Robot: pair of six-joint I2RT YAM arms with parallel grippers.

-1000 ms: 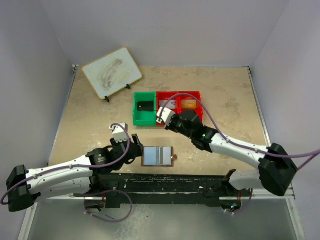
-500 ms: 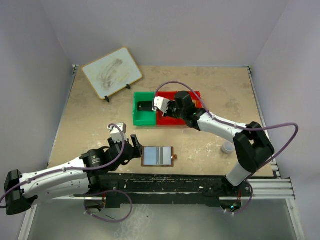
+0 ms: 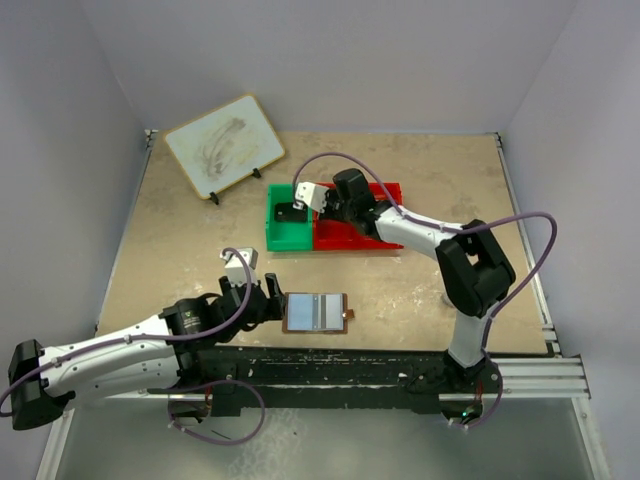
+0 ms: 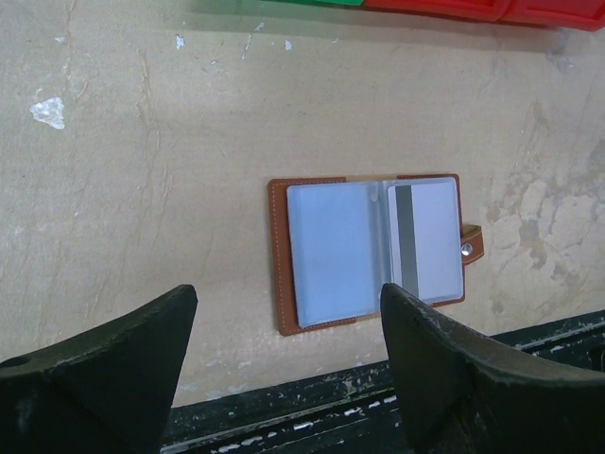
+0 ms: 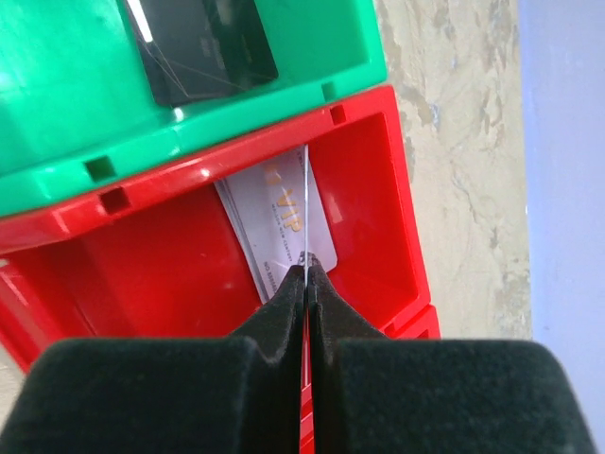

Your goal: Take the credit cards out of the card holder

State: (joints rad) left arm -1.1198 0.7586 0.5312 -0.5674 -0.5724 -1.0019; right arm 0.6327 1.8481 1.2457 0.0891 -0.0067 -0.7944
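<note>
Brown leather outside and pale blue-grey clear sleeves inside, the card holder (image 4: 373, 251) lay open and flat on the table (image 3: 180, 250), close to the near edge and well apart from the bins. The step in hand seemed to be the release of a card (image 5: 306, 203), which the right gripper (image 5: 306, 270) pinched edge-on between closed fingers above the red bin (image 5: 378, 218). To do it well, the gripper should go lower inside the walls and open only there, so that the card falls flat beside the white card (image 5: 274, 227) and not into the green bin (image 5: 95, 95) at the left. The left gripper (image 3: 270, 297) waited just left of the holder, its fingers wide apart and holding nothing. The holder's left sleeve looked empty; the right sleeve showed one card with a grey stripe (image 4: 405, 236), and a small tab with a snap stuck out at the right side.
</note>
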